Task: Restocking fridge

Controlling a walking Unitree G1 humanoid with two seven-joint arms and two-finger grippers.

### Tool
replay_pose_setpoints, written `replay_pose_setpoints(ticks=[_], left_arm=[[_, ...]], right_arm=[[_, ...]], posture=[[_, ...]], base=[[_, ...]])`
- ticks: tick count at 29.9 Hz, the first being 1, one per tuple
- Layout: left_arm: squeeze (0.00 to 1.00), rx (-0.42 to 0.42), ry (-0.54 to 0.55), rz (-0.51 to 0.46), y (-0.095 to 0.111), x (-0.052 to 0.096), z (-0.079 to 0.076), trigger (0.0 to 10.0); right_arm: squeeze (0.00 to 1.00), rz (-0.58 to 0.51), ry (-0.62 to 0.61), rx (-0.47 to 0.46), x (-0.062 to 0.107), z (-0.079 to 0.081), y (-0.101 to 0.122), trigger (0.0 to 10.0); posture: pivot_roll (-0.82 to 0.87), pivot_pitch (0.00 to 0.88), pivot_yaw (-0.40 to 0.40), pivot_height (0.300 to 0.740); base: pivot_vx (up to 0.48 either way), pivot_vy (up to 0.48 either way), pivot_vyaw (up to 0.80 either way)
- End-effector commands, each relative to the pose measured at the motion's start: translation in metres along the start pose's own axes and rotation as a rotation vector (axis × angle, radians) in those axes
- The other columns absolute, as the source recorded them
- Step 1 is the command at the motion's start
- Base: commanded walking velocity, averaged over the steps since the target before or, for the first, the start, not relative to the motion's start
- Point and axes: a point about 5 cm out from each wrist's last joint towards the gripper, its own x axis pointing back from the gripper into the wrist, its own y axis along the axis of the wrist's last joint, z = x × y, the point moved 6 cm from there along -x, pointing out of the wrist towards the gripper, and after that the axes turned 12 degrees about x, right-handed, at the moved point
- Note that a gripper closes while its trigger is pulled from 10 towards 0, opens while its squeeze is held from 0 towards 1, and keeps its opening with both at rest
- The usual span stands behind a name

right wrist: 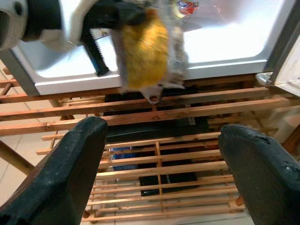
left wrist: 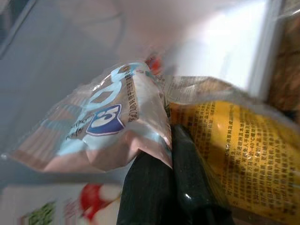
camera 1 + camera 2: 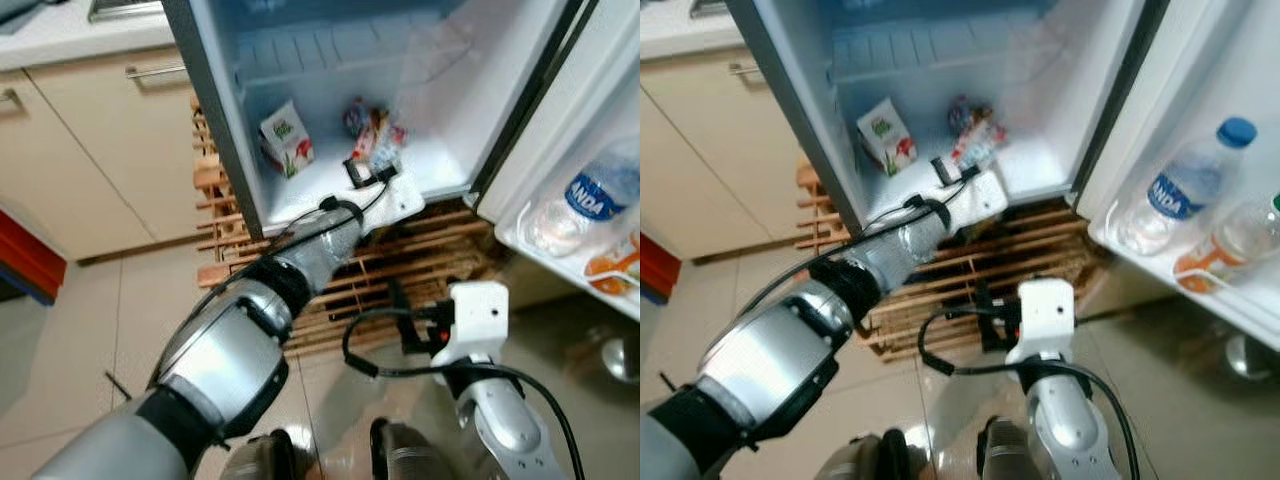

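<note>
The left pincer [image 3: 372, 165], clamped on a crinkly foil snack packet [image 3: 375, 135], reaches into the open white fridge [image 3: 440, 170] beside a green-and-white carton [image 3: 286, 139], so releasing it there seems next, while the right pincer [image 1: 159, 154] hangs spread open below.

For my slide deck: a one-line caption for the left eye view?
Left gripper carries a snack packet into the open fridge, beside a carton.
</note>
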Motion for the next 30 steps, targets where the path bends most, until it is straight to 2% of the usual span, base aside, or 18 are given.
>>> replay_pose_setpoints(ticks=[1,4,7,8,9,10,11,12,14,17,18,19,20,21,24,27,29,30], left_arm=[[0.00,0.093,0.042,-0.044,0.015,-0.003,0.014,0.0],[0.00,0.206,0.045,-0.071,0.020,-0.003,0.018,0.0],[0.00,0.280,0.041,-0.162,0.039,-0.002,0.023,0.0],[0.00,0.417,0.037,-0.189,0.045,-0.002,0.029,0.0],[0.00,0.417,0.037,-0.189,0.045,-0.002,0.029,0.0],[0.00,0.593,0.026,-0.198,0.047,-0.002,0.033,0.0],[0.00,0.728,0.036,-0.191,0.043,-0.003,0.036,0.0],[0.00,0.728,0.036,-0.191,0.043,-0.003,0.036,0.0],[0.00,0.961,0.092,-0.155,0.029,-0.002,0.044,0.0],[0.00,1.234,0.236,-0.083,-0.003,0.001,0.056,0.0],[0.00,1.234,0.236,-0.083,-0.003,0.001,0.056,0.0],[0.00,1.343,0.301,-0.045,-0.016,0.003,0.059,0.0],[0.00,1.385,0.314,-0.039,-0.018,0.004,0.059,0.0],[0.00,1.385,0.314,-0.039,-0.018,0.004,0.059,0.0],[0.00,1.509,0.356,-0.018,-0.024,0.004,0.059,0.0],[0.00,1.667,0.363,0.041,-0.030,0.004,0.044,0.0],[0.00,1.687,0.366,0.048,-0.030,0.004,0.042,0.0],[1.00,1.730,0.374,0.060,-0.030,0.003,0.040,0.0]], right_arm=[[0.00,0.002,-0.001,-0.002,0.003,0.001,0.002,10.0],[0.00,0.002,-0.002,-0.001,0.002,0.001,0.003,10.0],[0.00,-0.001,-0.008,0.002,0.001,-0.002,0.004,10.0],[0.00,-0.002,-0.008,0.006,0.000,-0.002,0.004,10.0],[0.00,-0.002,-0.008,0.006,0.000,-0.002,0.004,10.0],[0.00,-0.002,-0.008,0.008,-0.001,-0.003,0.003,10.0],[0.00,-0.003,-0.008,0.009,-0.002,-0.004,0.003,10.0],[0.00,-0.003,-0.008,0.009,-0.002,-0.004,0.003,10.0],[0.00,-0.006,-0.004,0.009,-0.004,-0.003,0.004,10.0],[0.00,-0.012,0.011,0.014,-0.006,-0.001,0.005,10.0],[0.00,-0.012,0.011,0.014,-0.006,-0.001,0.005,10.0],[0.00,-0.013,0.017,0.018,-0.006,0.000,0.005,10.0],[0.00,-0.013,0.017,0.019,-0.005,0.000,0.005,10.0],[0.00,-0.013,0.017,0.019,-0.005,0.000,0.005,10.0],[0.00,-0.006,0.017,0.025,0.001,0.000,0.005,10.0],[0.00,0.023,0.029,0.031,0.010,0.004,0.000,10.0],[0.00,0.026,0.031,0.032,0.011,0.004,-0.001,10.0],[0.00,0.036,0.033,0.033,0.013,0.004,-0.003,10.0]], posture=[[-0.34,0.226,0.049,0.740],[-0.34,0.228,0.050,0.740],[-0.33,0.226,0.047,0.740],[-0.33,0.222,0.048,0.740],[-0.33,0.222,0.048,0.740],[-0.33,0.216,0.047,0.740],[-0.32,0.210,0.046,0.740],[-0.32,0.210,0.046,0.740],[-0.31,0.203,0.045,0.740],[-0.31,0.196,0.041,0.740],[-0.31,0.196,0.041,0.740],[-0.34,0.197,0.040,0.740],[-0.34,0.197,0.041,0.740],[-0.34,0.197,0.041,0.740],[-0.37,0.209,0.038,0.740],[-0.39,0.226,0.034,0.740],[-0.39,0.226,0.034,0.740],[-0.40,0.233,0.033,0.740]], base=[[0.000,0.000,0.00],[0.000,0.000,0.00],[0.000,0.000,0.00],[0.000,0.000,0.00],[0.000,0.000,0.00],[0.000,0.000,0.00],[0.000,0.000,0.00],[0.000,0.000,0.00],[0.000,0.000,0.00],[0.000,0.000,0.00],[0.000,0.000,0.00],[0.000,0.000,0.00],[0.000,0.000,0.00],[0.000,0.000,0.00],[0.000,0.000,0.00],[0.000,0.000,0.00],[0.000,0.000,0.00],[0.000,0.000,0.00]])
